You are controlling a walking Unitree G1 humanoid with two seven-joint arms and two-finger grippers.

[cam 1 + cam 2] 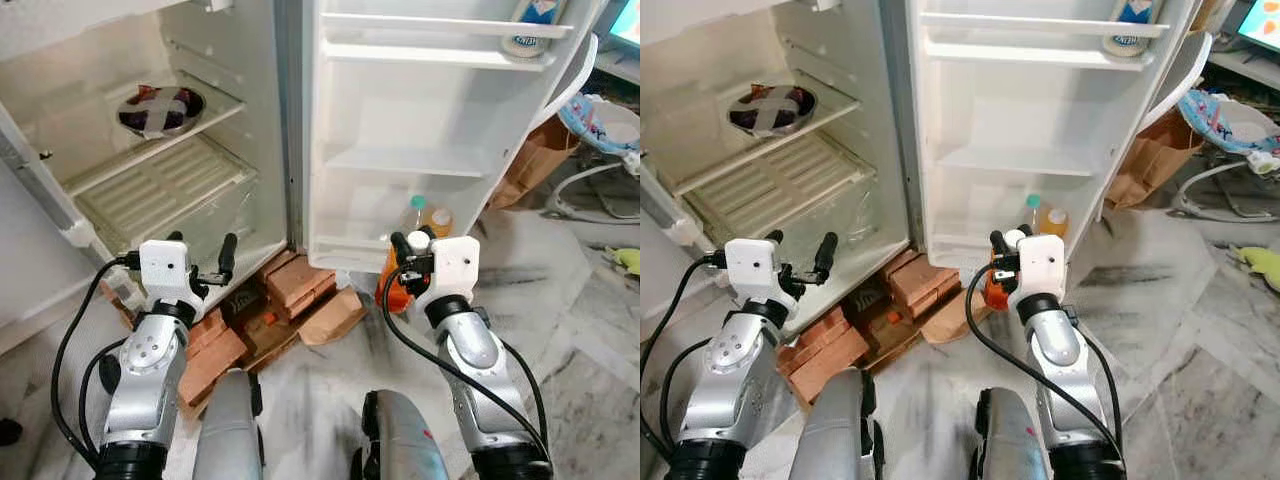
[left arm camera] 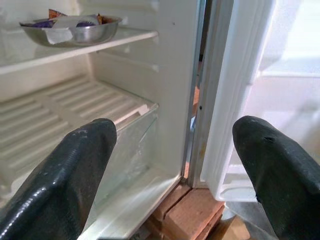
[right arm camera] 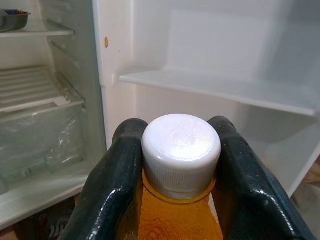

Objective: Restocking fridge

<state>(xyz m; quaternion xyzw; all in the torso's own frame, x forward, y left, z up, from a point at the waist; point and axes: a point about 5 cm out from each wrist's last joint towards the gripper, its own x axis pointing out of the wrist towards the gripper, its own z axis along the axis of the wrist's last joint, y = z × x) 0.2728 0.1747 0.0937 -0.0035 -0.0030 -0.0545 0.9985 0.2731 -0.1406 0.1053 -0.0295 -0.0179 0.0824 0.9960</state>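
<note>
Open fridge ahead, right claw gripping orange bottle

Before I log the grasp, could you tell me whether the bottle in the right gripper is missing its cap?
No, the right gripper holds the bottle with its white cap on.

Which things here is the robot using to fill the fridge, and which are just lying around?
For the job:
orange bottle, held in the right gripper
fridge door shelf
bottles in the door
left gripper, open

Just lying about:
bricks
paper bag
steel bowl
</note>
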